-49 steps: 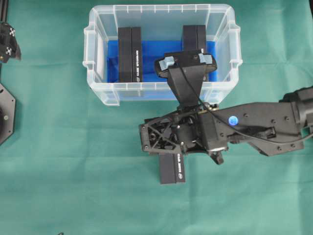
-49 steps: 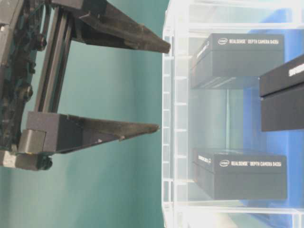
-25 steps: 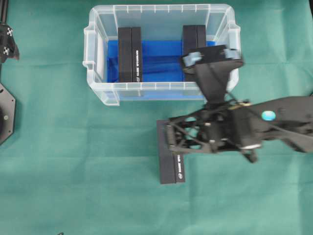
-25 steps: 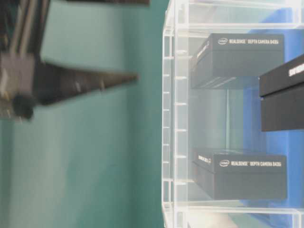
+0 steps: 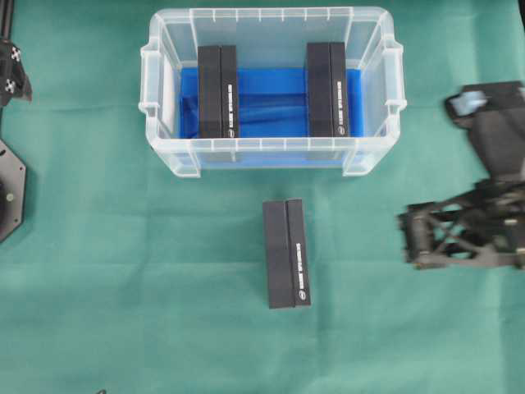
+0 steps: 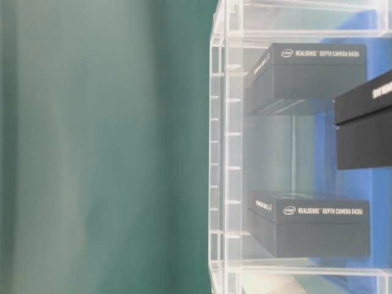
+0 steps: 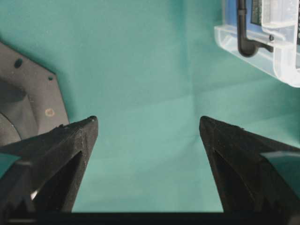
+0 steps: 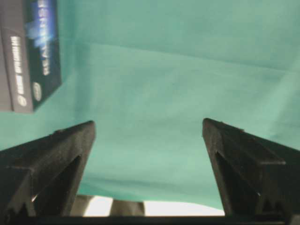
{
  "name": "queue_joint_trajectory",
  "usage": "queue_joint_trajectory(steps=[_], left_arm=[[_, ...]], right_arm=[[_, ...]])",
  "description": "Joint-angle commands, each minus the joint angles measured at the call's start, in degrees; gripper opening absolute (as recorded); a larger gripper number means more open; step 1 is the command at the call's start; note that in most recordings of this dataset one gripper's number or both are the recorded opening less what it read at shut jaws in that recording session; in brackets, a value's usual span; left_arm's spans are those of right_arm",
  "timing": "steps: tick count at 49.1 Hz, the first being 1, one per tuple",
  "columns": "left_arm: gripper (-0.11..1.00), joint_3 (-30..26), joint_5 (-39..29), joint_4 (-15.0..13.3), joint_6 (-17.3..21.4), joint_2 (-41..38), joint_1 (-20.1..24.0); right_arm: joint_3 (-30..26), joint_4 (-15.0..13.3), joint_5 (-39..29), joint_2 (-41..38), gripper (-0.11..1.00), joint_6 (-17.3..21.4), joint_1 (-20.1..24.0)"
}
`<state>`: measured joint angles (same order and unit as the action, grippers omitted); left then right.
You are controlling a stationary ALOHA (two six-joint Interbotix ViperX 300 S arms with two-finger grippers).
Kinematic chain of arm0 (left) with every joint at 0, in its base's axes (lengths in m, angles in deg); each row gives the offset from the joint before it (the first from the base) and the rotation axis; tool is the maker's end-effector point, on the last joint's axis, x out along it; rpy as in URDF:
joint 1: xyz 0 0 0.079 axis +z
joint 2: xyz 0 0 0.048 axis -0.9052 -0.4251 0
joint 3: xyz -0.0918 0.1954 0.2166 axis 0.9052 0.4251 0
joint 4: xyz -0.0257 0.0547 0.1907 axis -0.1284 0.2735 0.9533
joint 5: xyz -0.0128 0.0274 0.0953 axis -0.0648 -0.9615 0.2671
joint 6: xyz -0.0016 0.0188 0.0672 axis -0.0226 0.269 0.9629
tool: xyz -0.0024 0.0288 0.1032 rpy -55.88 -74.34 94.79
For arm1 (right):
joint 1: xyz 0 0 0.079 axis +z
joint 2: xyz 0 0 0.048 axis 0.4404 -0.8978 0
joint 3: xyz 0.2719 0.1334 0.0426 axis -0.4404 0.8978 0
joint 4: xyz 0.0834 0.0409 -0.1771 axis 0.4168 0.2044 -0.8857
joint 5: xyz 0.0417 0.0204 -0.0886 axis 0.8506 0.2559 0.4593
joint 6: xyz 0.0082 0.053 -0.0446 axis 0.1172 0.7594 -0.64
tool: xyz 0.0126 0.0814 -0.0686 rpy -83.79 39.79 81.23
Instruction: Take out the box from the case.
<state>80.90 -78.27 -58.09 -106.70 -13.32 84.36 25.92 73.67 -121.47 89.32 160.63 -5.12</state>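
One box (image 5: 286,253) lies flat on the bench (image 5: 98,271), just outside the case (image 5: 164,98) (two more stand inside). Right gripper (image 8: 147,129) well clear, wide open, empty; left gripper (image 7: 147,124) likewise. Task looks done.

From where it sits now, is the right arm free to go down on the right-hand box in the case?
Probably yes. The case has no lid, the right-hand box stands uncovered and apart from the left-hand box, and the right gripper is open and empty, off to the side over bare cloth.
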Motion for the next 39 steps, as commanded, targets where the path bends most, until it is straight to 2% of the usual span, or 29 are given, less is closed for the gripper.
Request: queue_joint_trajectory(steps=[1, 15, 21, 28, 39], left_arm=[[0.92, -0.5, 0.4, 0.1, -0.1, -0.2, 0.1], [0.92, -0.6, 0.6, 0.1, -0.2, -0.4, -0.1], [0.92, -0.7, 0.9, 0.1, -0.2, -0.5, -0.3], [0.92, -0.7, 1.3, 0.1, -0.2, -0.7, -0.4], [0.92, -0.7, 1.3, 0.1, -2.0, -0.8, -1.0]], right_arm=[[1.2, -0.2, -0.8, 3.5, 0.93, 0.5, 1.2], [2.0, -0.6, -1.8, 4.7, 0.91, -1.1, 1.4], [2.6, -1.6, -1.8, 5.2, 0.91, -3.2, -0.3], [4.8, -1.9, -1.7, 7.1, 0.91, -7.7, -5.4], [6.5, -2.0, -1.4, 10.0, 0.91, -18.9, -17.5]])
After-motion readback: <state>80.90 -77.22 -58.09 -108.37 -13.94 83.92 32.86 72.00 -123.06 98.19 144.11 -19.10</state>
